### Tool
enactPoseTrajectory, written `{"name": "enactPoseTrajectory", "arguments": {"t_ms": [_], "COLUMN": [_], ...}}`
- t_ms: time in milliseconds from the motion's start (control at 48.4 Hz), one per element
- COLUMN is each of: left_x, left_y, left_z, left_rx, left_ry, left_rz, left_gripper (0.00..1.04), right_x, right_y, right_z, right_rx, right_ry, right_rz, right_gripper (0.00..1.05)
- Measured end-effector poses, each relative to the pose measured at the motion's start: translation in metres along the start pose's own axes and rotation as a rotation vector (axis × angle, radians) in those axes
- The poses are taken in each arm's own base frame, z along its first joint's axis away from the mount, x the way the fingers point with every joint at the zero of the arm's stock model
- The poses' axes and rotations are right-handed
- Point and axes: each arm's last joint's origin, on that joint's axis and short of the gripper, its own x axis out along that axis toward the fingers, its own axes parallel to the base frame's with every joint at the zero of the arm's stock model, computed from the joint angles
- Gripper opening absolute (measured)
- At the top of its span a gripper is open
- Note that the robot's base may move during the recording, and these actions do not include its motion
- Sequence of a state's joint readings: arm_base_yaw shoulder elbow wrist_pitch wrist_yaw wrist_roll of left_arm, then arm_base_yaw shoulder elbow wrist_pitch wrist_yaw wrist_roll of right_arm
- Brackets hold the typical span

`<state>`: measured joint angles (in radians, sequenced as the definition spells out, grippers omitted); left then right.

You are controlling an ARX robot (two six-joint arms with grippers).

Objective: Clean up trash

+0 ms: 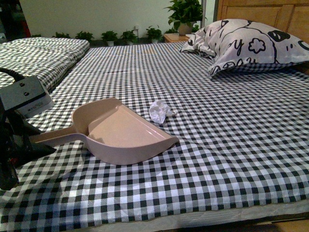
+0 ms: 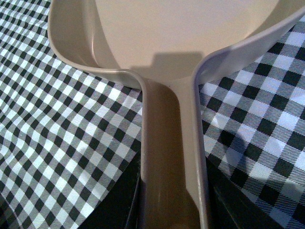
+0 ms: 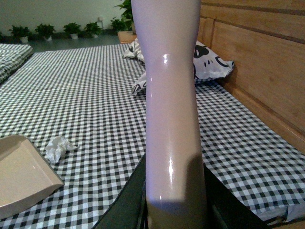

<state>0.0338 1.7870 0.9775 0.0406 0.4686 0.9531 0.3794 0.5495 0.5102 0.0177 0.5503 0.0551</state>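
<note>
Left gripper [image 2: 172, 202]: jaws clamped on the handle of the pink dustpan [image 2: 190, 33], with one dark finger [image 2: 123, 206] on each side of the handle. Right gripper [image 3: 174, 205]: jaws clamped on a pale glossy handle [image 3: 169, 95] that stands upright and runs out of the top of the right wrist view; its far end cannot be seen. The pink dustpan sits on the black-and-white checked sheet [image 1: 217, 145], open mouth facing the robot's right. The trash [image 1: 161, 111], a crumpled white paper ball, lies on the sheet just beside the mouth edge, with a small gap between them. A patterned pillow [image 1: 251, 43] lies well apart from both, near the wooden headboard [image 1: 270, 14].
</note>
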Motion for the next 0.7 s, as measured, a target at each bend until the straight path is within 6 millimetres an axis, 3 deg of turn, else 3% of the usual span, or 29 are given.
{"name": "enactPoseTrajectory", "arguments": {"t_ms": [227, 413, 517, 703], "left_x": [0.0, 0.0, 0.0, 0.0], "left_y": [0.0, 0.0, 0.001, 0.001], "left_z": [0.0, 0.0, 0.0, 0.0], "left_rx": [0.0, 0.001, 0.0, 0.0], "left_ry": [0.0, 0.0, 0.001, 0.001], "left_rz": [0.0, 0.001, 0.002, 0.001], "left_gripper": [0.28, 0.28, 0.28, 0.28], "right_x": [0.0, 0.013, 0.035, 0.097], "right_y": [0.0, -0.001, -0.004, -0.006], "right_z": [0.0, -0.003, -0.014, -0.025], "right_rx": [0.002, -0.086, -0.088, -0.039], "right_ry": [0.006, 0.339, 0.443, 0.526], "right_rz": [-0.005, -0.078, -0.078, -0.027], "right_gripper": [0.2, 0.2, 0.2, 0.2]}}
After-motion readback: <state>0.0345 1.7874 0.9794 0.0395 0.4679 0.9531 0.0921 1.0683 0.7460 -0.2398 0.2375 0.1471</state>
